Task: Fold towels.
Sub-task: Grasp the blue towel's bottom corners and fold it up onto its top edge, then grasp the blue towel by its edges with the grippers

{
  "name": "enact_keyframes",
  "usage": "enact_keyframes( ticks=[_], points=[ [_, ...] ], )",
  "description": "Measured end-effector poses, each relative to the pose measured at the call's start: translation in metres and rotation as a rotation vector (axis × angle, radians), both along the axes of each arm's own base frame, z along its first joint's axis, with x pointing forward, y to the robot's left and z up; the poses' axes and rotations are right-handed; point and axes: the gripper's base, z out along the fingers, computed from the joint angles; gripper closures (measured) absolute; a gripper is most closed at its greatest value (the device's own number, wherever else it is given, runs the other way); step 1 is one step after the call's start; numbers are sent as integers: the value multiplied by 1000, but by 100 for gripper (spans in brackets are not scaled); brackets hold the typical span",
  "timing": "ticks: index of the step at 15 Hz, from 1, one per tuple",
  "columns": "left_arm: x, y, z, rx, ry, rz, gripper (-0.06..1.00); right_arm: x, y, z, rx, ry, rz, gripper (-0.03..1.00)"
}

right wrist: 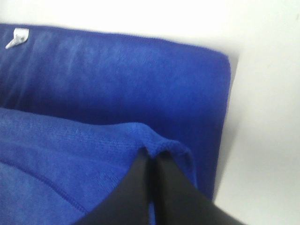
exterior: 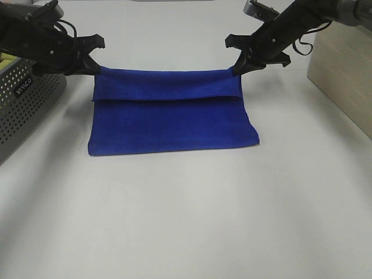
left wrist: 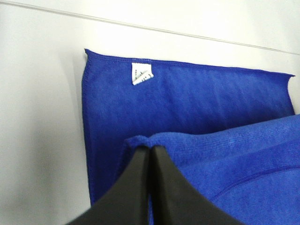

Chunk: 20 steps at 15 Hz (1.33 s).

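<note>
On table (exterior: 186, 232) | left gripper (left wrist: 150, 149), right gripper (right wrist: 151, 153) pinching blue towel (exterior: 174, 125) corners | tag (left wrist: 141, 74) print illegible

I count one blue towel (exterior: 171, 119) bearing one white tag (left wrist: 141, 74), two grippers, left gripper (exterior: 95, 68) and right gripper (exterior: 236, 70), one grey basket (exterior: 29, 99) beside the left, and one wooden box (exterior: 343, 70) beside the right.

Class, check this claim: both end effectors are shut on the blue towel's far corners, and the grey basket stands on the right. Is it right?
No: the exterior high view shows the basket on the left. As stated, the left end effector and right end effector are shut on far corners of the blue towel.
</note>
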Motion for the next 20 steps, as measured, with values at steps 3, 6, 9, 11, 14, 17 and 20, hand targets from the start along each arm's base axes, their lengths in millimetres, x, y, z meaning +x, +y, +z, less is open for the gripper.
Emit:
enact_keyframes(
  ticks=[3, 6, 9, 11, 14, 17, 20],
  points=[
    [18, 1, -19, 25, -21, 13, 94, 20, 0, -17, -6, -81, -33, 97],
    [27, -1, -30, 52, -49, 31, 90, 25, -1, -26, -11, -110, -59, 94],
    [28, -5, -32, 86, -73, 13, 56, 26, -2, -25, -11, -117, -63, 51],
    [28, -5, -32, 92, -77, 9, 36, 25, -1, -25, -11, -108, -55, 22],
    [27, -6, -29, 85, -72, -6, 31, 18, 0, -15, -23, -57, -2, 14],
    [19, -13, -17, 54, -33, -95, 31, 7, 1, 9, -35, -9, 59, 13],
    [10, -19, -15, -25, 71, -126, 31, -6, 3, 13, -25, 110, 116, 13]
  ],
)
